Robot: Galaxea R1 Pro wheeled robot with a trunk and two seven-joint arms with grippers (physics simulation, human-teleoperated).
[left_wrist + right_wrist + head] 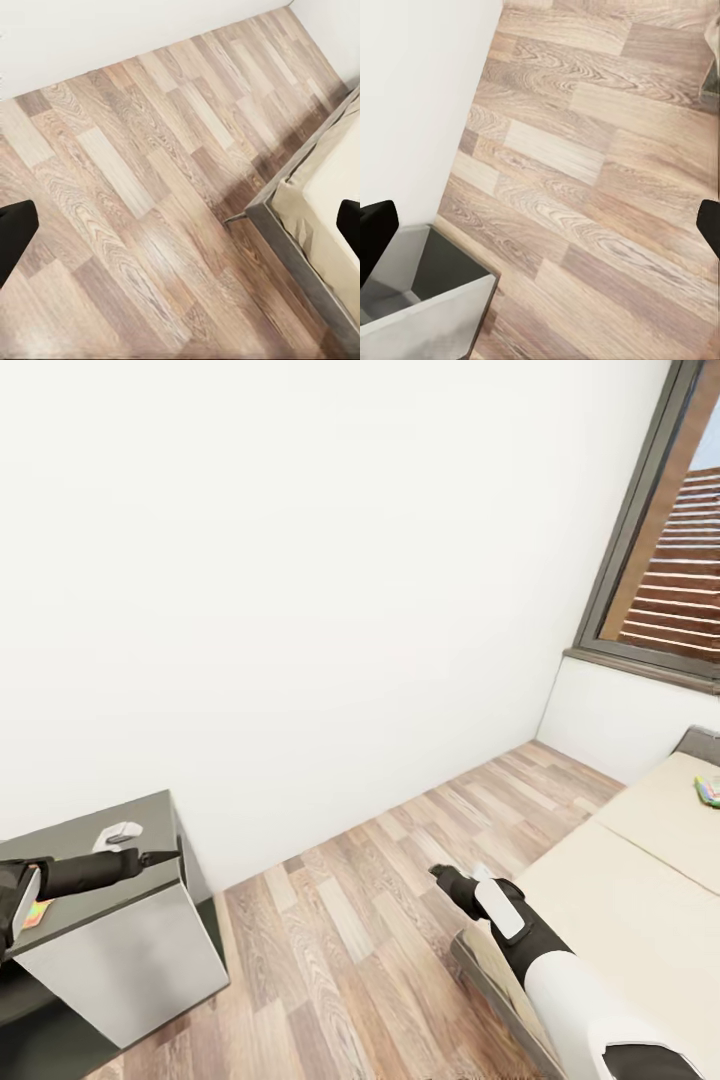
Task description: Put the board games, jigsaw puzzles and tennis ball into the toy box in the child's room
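Across most of my head view stands a plain white wall (300, 560), with a dark-framed window (650, 540) at the far right showing brown slats outside. Below it, wood plank floor (380, 900) runs diagonally between the two pieces of furniture I can see.

At the right lies the bed (620, 900), beige mattress on a dark grey frame. Far up the mattress, near the head end, I can make out a small flat patch of green and yellow, a board game (709, 789), cut by the picture edge and too small to read. It is well apart from my right end effector (446, 877), which hangs over the floor just beside the bed's near corner, its fingers pointing away from the bed.

At the lower left is the dark-topped end of the surface (150, 820), with a pale side panel. A small white object (118, 834) rests on it, and a sliver of bright colours, a jigsaw puzzle (38, 911), peeks out beside my left forearm. My left end effector (160, 855) reaches over this corner.

Each wrist view shows its two dark fingertips (13, 232) (375, 229) at opposite edges, wide apart, with floor and some furniture between them; both hold nothing.
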